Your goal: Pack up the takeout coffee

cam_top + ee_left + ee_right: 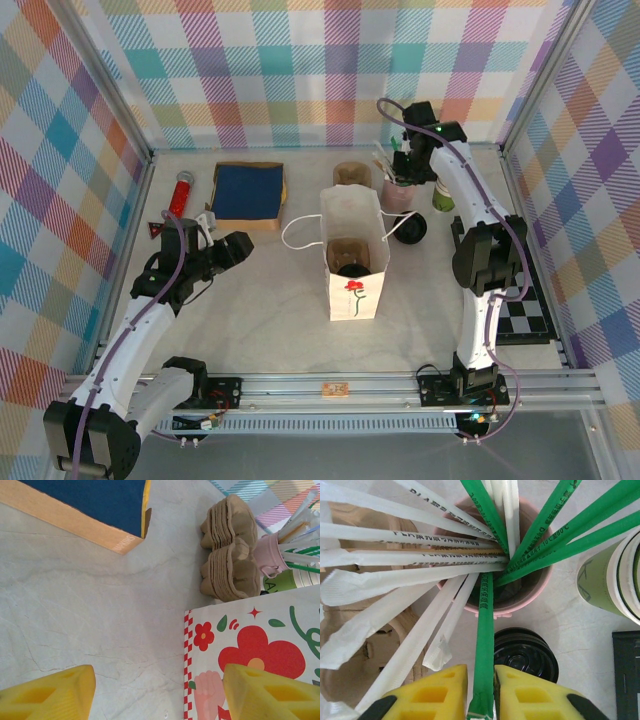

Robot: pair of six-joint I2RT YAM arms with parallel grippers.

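Now | left pincer [159,690] spread wide | right pincer [481,682] closely flanking green straw [484,610]

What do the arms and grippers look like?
Left arm and right arm: white links, black joints, a purple cable along each. Left gripper and right gripper: yellow fingers with recessed pockets.

White bag [356,262], red flower print; navy box [248,190]; green straw [484,630]; pink cup [543,582].

Takeout coffee [350,268] largely hidden inside bag [356,296]
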